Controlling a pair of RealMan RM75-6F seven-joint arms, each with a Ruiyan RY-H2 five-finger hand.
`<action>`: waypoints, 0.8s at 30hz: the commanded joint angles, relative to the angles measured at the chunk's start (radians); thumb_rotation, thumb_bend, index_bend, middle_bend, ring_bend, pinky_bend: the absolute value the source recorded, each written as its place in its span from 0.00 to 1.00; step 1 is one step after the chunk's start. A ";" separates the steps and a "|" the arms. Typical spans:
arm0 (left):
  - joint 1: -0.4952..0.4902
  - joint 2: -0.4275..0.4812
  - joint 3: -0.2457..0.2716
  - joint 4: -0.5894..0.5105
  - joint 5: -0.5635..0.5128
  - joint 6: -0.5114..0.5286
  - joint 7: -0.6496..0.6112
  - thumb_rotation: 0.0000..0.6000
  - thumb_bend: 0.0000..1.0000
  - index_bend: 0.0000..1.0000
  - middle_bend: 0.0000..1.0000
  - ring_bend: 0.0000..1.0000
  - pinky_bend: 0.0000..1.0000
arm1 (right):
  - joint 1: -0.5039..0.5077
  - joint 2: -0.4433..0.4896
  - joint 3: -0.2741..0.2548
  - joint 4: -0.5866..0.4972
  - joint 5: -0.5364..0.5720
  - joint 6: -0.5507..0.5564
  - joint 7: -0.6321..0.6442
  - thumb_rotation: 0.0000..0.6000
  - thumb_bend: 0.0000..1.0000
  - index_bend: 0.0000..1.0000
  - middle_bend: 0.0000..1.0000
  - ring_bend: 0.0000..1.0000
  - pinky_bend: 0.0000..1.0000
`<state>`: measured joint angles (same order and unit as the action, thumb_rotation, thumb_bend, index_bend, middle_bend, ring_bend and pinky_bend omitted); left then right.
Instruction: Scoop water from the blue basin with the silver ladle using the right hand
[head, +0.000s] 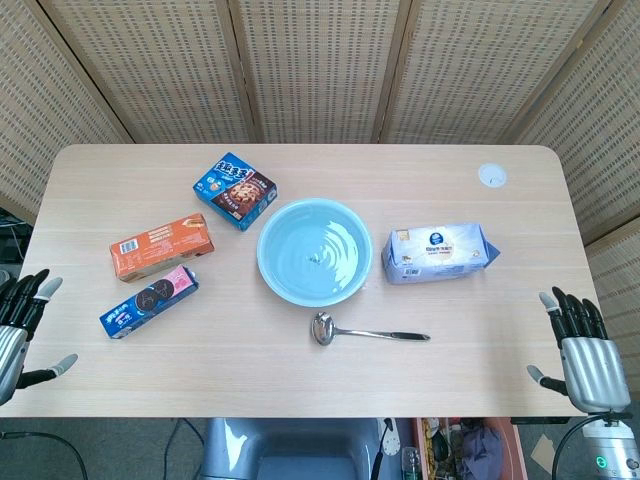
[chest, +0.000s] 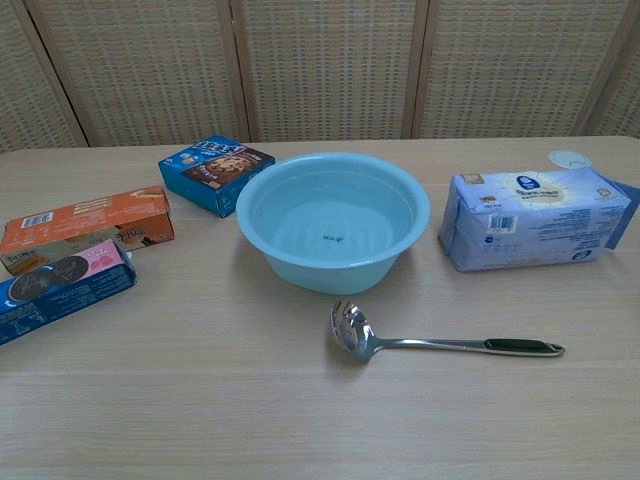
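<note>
The pale wooden table (head: 300, 385) fills most of the head view, backed by woven screen panels along the top of the frame. At its centre sits the blue basin (head: 314, 250), round and light blue with a broad rim, holding clear water that shows faint rings; the chest view shows its sloped walls and a small dark mark on its bottom. To the right of the basin lies a blue and white tissue pack (head: 437, 253); to the left an orange biscuit box (head: 162, 246), and at upper left of the basin a blue snack box (head: 235, 190). A blue and pink cookie pack (head: 149, 302) lies lower left. The silver ladle (head: 365, 331) lies flat just below the basin, apart from it, its shiny bowl to the left and its thin handle, dark at the end, pointing right. The right hand (head: 584, 355) hangs at the lower right table edge, fingers spread, holding nothing. The left hand (head: 20, 325) at the lower left edge is likewise spread and empty.
</note>
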<state>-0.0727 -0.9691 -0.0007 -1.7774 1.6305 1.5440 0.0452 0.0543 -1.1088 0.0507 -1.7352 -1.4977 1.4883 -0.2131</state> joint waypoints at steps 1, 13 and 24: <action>-0.002 0.000 -0.001 0.000 -0.001 -0.002 0.000 1.00 0.00 0.00 0.00 0.00 0.00 | 0.001 -0.003 -0.002 -0.001 -0.001 -0.002 -0.007 1.00 0.00 0.00 0.00 0.00 0.00; -0.021 -0.003 -0.026 -0.005 -0.049 -0.030 -0.004 1.00 0.00 0.00 0.00 0.00 0.00 | 0.187 0.011 0.021 -0.049 0.021 -0.305 -0.017 1.00 0.00 0.00 0.59 0.60 0.79; -0.050 -0.015 -0.053 -0.006 -0.126 -0.087 0.024 1.00 0.00 0.00 0.00 0.00 0.00 | 0.406 -0.249 0.096 -0.047 0.388 -0.504 -0.414 1.00 0.00 0.19 0.95 0.97 1.00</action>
<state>-0.1215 -0.9827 -0.0527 -1.7834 1.5061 1.4586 0.0676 0.3834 -1.2527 0.1188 -1.7994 -1.2305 1.0317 -0.5150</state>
